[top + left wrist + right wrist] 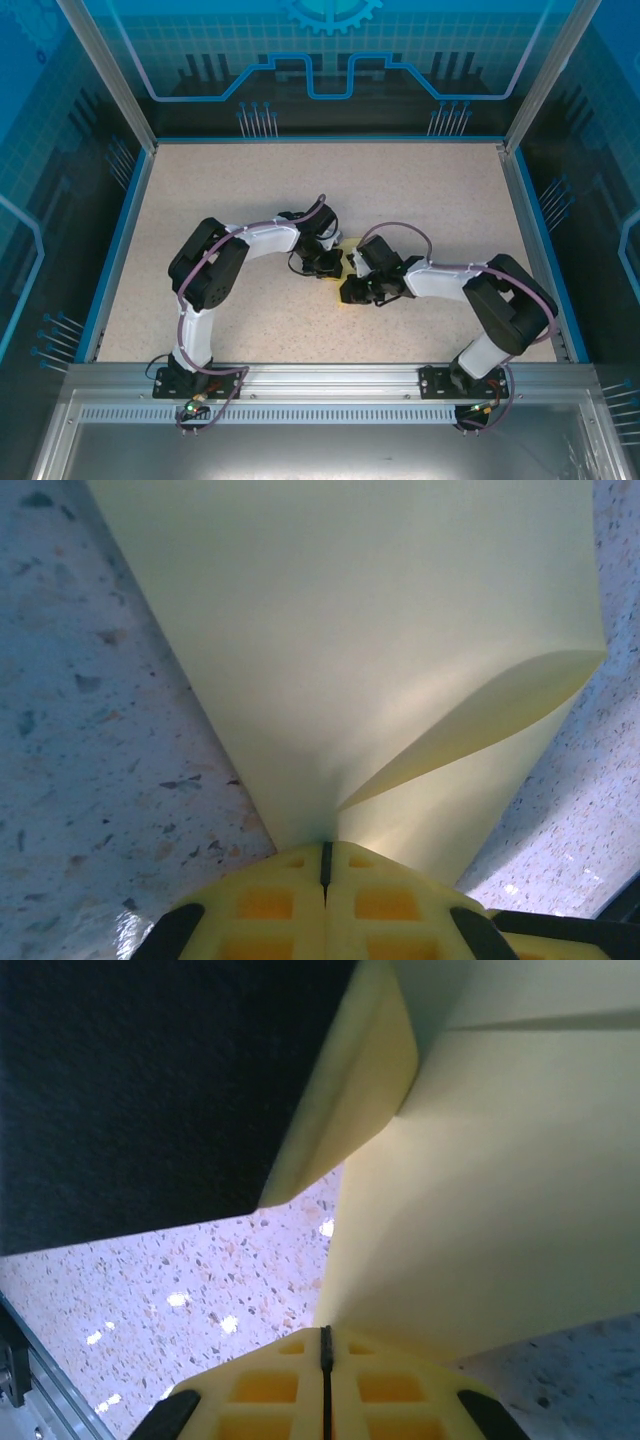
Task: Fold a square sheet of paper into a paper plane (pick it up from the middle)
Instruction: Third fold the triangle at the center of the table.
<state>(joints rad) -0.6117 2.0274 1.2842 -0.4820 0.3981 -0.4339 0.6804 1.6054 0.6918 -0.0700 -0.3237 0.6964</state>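
Observation:
The pale-yellow square sheet of paper (380,650) is folded over on itself, with a loose flap (480,720) curling off at the right. My left gripper (326,845) is shut on the sheet's near edge. My right gripper (325,1330) is shut on another edge of the same sheet (500,1190), which rises above the speckled table. From above, both grippers meet at the table's middle, left (338,264) and right (350,290), with only a sliver of the sheet (349,246) showing between them. A paper plane is out of view.
The left arm's dark body (150,1080) and one yellow finger (350,1090) are close beside the right gripper. The speckled table (250,190) is bounded by a blue rim (120,240) and glass walls. A metal rail (330,375) runs along the near edge.

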